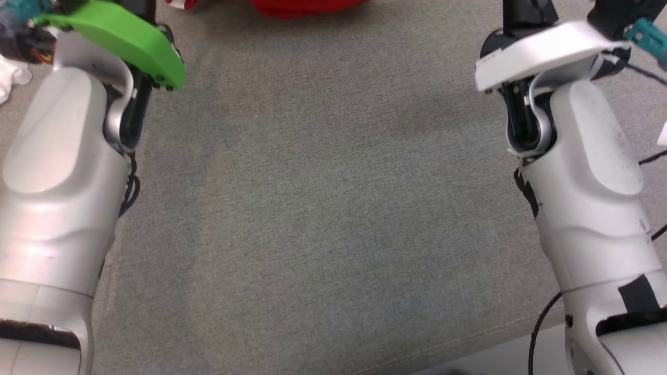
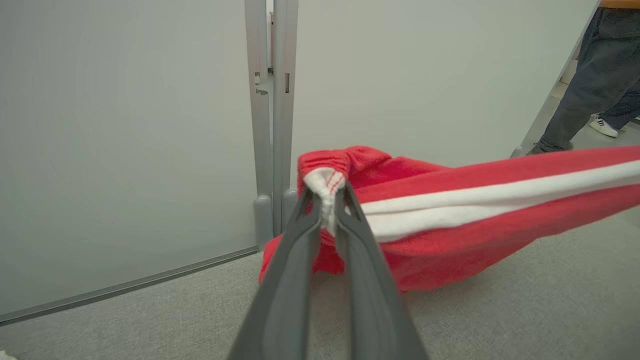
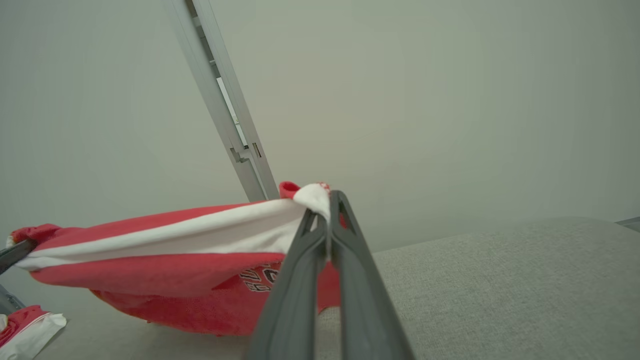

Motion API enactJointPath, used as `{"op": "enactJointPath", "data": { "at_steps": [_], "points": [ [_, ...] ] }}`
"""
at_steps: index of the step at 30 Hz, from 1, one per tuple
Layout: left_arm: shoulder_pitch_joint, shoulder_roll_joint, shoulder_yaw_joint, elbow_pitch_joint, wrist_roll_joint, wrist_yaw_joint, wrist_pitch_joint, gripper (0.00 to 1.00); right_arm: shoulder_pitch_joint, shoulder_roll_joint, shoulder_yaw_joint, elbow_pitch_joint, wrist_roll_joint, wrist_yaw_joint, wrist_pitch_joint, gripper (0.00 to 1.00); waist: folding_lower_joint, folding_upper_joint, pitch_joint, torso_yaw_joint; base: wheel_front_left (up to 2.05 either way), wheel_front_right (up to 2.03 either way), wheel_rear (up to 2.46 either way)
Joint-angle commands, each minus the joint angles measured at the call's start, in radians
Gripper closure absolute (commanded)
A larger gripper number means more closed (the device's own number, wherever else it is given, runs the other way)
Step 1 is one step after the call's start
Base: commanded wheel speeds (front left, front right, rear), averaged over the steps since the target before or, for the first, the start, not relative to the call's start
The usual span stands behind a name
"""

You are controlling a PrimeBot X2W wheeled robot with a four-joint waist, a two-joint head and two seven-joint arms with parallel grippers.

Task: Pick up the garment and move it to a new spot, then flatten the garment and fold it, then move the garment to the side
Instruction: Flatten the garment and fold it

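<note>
Garment (image 2: 450, 235), red with a broad white stripe, hangs stretched between my two pincers above the grey cloth surface (image 1: 333, 208). My left pincer (image 2: 327, 192) is clamped on one bunched white-and-red corner, and the fabric squeezed between the dark fingers hides the gap there. My right pincer (image 3: 327, 200) is closed tight on the opposite corner, with a white nub of cloth poking above the tips. From my right wrist the garment sags low in the middle, and I cannot tell whether its belly touches the surface. The dark lettering (image 3: 260, 282) on it is half covered by my own finger and too folded to read. From my head, both pincers are cut off by the top edge. I see my pale forearms, and a red sliver of the garment at the top rim. A small red-and-white cloth (image 3: 30, 330) lies at the lower left of my right wrist view, cropped by the frame. A person's legs (image 2: 585, 90) stand past the grey partition (image 2: 125, 150), cut off at the upper right corner.
</note>
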Motion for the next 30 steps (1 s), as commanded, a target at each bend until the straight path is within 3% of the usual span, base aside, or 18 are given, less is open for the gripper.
{"op": "enactJointPath", "data": {
  "at_steps": [1,8,13,20,30],
  "points": [
    [0.025,0.008,0.001,0.001,-0.005,-0.004,-0.017,1.0,0.033,-0.004,-0.001,-0.014,0.003,-0.002,-0.003,1.0,-0.0001,0.0,0.03,0.015,0.0,0.0,0.0],
    [0.225,0.002,-0.021,-0.079,-0.04,-0.014,-0.053,1.0,0.238,-0.005,-0.033,-0.079,0.025,-0.002,-0.003,1.0,-0.0001,0.0,-0.01,0.036,0.0,0.0,0.0],
    [0.413,0.002,-0.021,-0.217,-0.081,0.006,-0.068,1.0,0.392,-0.005,-0.049,-0.146,-0.005,-0.002,-0.003,1.0,-0.0001,0.0,-0.066,0.048,0.0,0.0,0.0],
    [0.7,0.016,-0.061,-0.466,-0.089,0.082,-0.059,1.0,0.62,-0.004,-0.068,-0.244,-0.033,-0.002,-0.003,1.0,-0.0001,0.0,-0.157,0.062,0.0,0.0,0.0],
    [1.035,0.073,-0.086,-0.805,-0.103,0.226,-0.02,1.0,0.921,-0.003,-0.065,-0.425,-0.019,-0.002,0.012,1.0,-0.0001,0.0,-0.256,0.067,0.0,0.0,0.0]
  ]
}}
